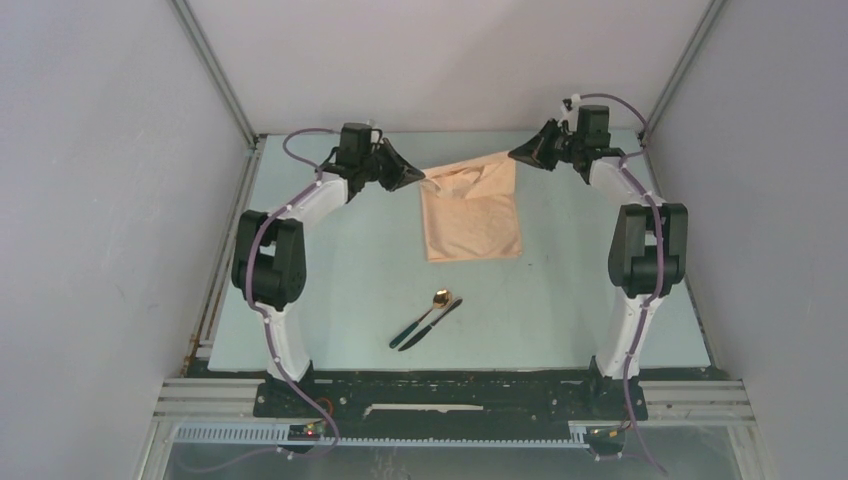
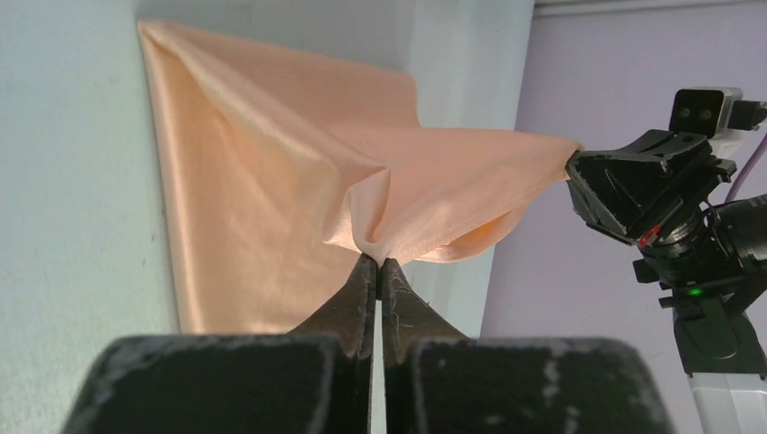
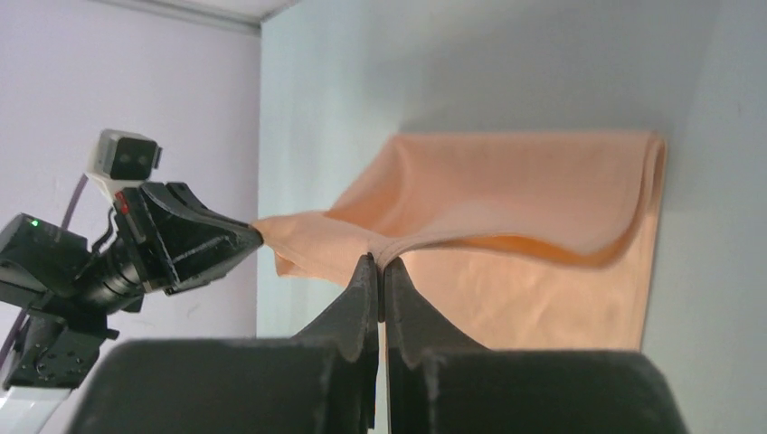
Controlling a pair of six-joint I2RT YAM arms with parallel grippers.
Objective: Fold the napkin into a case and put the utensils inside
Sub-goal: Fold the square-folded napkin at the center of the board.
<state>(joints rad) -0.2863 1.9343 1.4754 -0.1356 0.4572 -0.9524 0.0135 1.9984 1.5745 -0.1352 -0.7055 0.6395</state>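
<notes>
The peach-tan napkin (image 1: 470, 205) lies near the far middle of the table, its far edge lifted between both grippers. My left gripper (image 1: 422, 178) is shut on the napkin's far-left corner (image 2: 371, 240). My right gripper (image 1: 514, 154) is shut on the far-right corner (image 3: 384, 251). The near part of the cloth (image 3: 561, 289) rests flat on the table. The utensils lie together nearer the arms: a spoon (image 1: 427, 313) with a gold bowl and dark handle, and a slim dark knife (image 1: 432, 323) beside it. No folded case shows.
The pale table top (image 1: 330, 270) is walled by grey panels on the left, right and back. The arm bases stand on a dark rail (image 1: 450, 390) at the near edge. The right arm's wrist (image 2: 669, 208) shows in the left wrist view.
</notes>
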